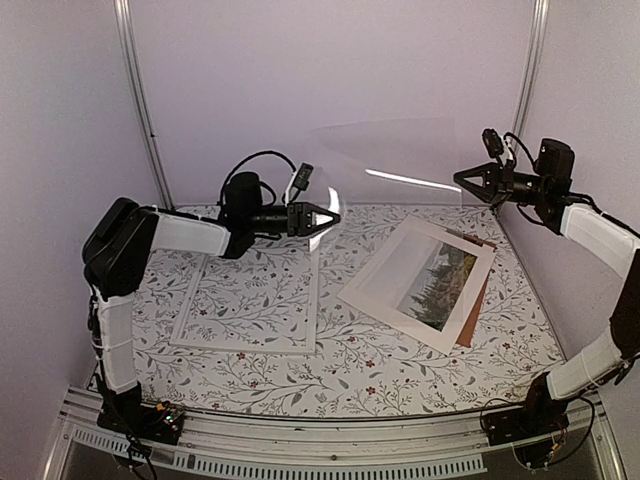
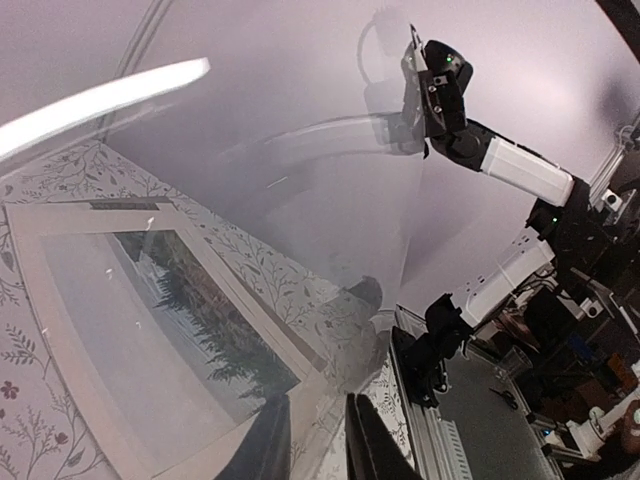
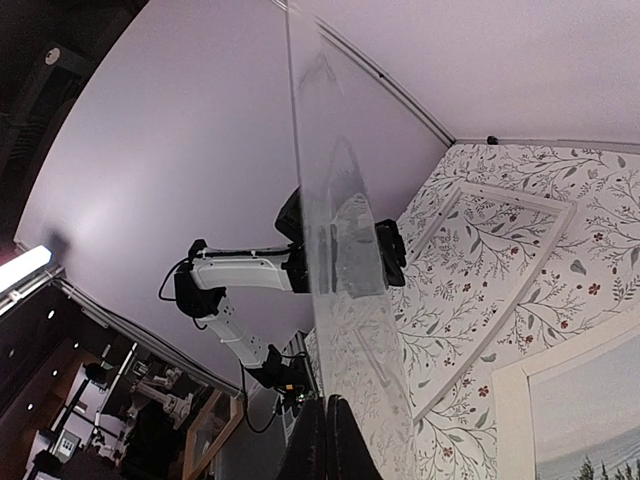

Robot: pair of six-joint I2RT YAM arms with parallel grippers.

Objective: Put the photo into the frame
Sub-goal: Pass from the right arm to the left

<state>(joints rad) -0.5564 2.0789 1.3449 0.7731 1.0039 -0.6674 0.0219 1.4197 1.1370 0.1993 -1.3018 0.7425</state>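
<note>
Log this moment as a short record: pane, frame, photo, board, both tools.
pane: clear, up in the air between the two arms
right tool: shut on one edge of the pane
left tool: at the opposite edge, jaws a little apart
frame: flat on the table, left side, empty
photo: picture side up, right side, lying on the board
board: brown, under the photo, one edge showing

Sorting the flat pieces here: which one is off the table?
The clear pane, up in the air, gripped by the right pincer, the left pincer at its other edge. The frame, photo and brown backing panel lie flat on the table.
</note>
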